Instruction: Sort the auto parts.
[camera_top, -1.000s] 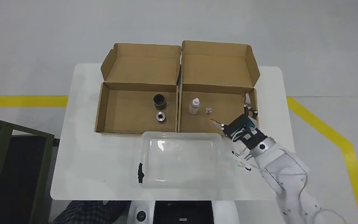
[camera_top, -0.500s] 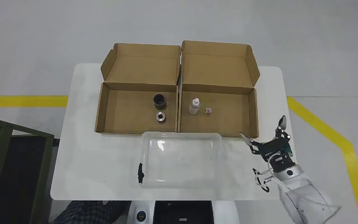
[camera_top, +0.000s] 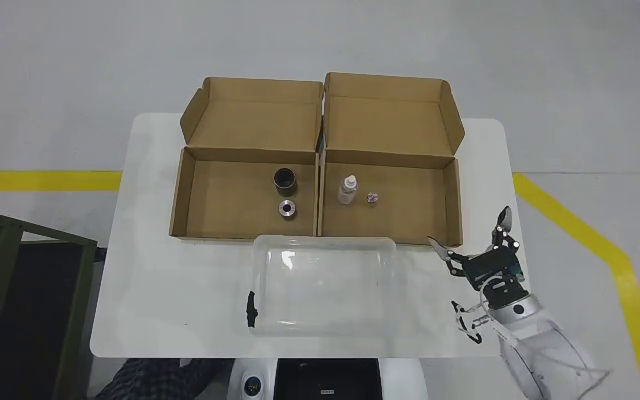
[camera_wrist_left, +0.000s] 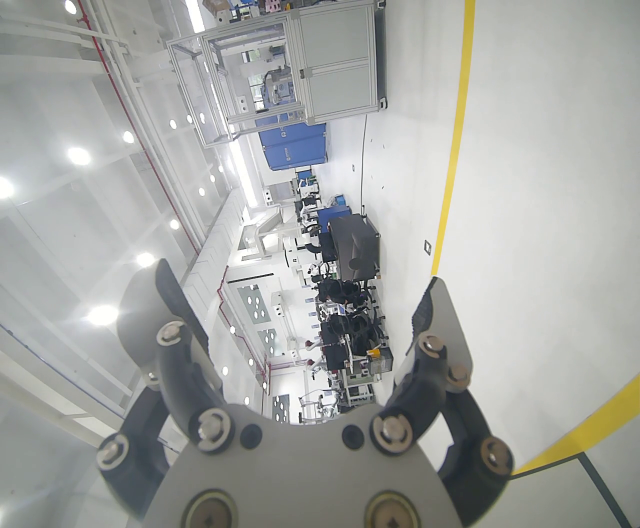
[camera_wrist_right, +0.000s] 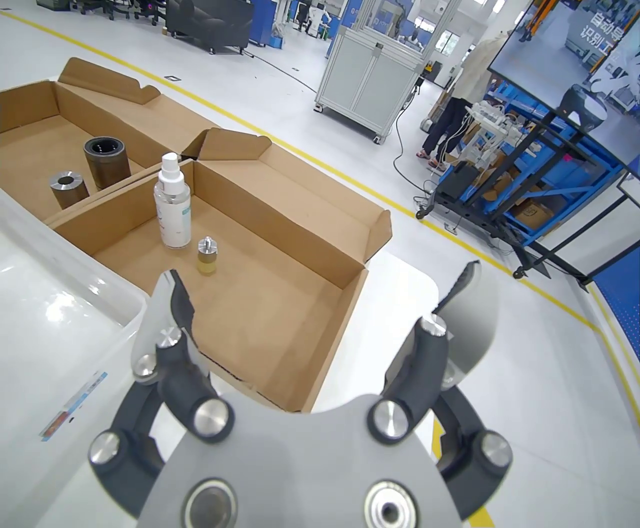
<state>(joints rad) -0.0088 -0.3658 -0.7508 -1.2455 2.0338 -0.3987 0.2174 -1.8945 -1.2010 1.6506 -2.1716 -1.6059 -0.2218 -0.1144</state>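
- My right gripper (camera_wrist_right: 320, 277) hangs spread wide and empty above the table (camera_top: 170, 290), just off the near outer corner of the right cardboard box (camera_wrist_right: 350, 305). My left gripper (camera_wrist_left: 299, 277) is also spread, holds nothing and faces the hall.
- The spray bottle (camera_wrist_right: 172, 210) stands upright in that box. I judge it light, smooth and top-heavy, so I would pinch its body gently at mid-height.
- The small threaded fitting (camera_wrist_right: 205, 257) stands just beside it. It is tiny, rigid and easily toppled; I would take it across the wider base.
- In the left cardboard box (camera_top: 180, 195), the dark bearing sleeve (camera_wrist_right: 105, 162) and the steel bushing (camera_wrist_right: 69, 189) look heavy, hard and slick. Each needs a firm grip across its round wall.
- The clear plastic bin (camera_top: 320, 238) lies in front of both boxes.
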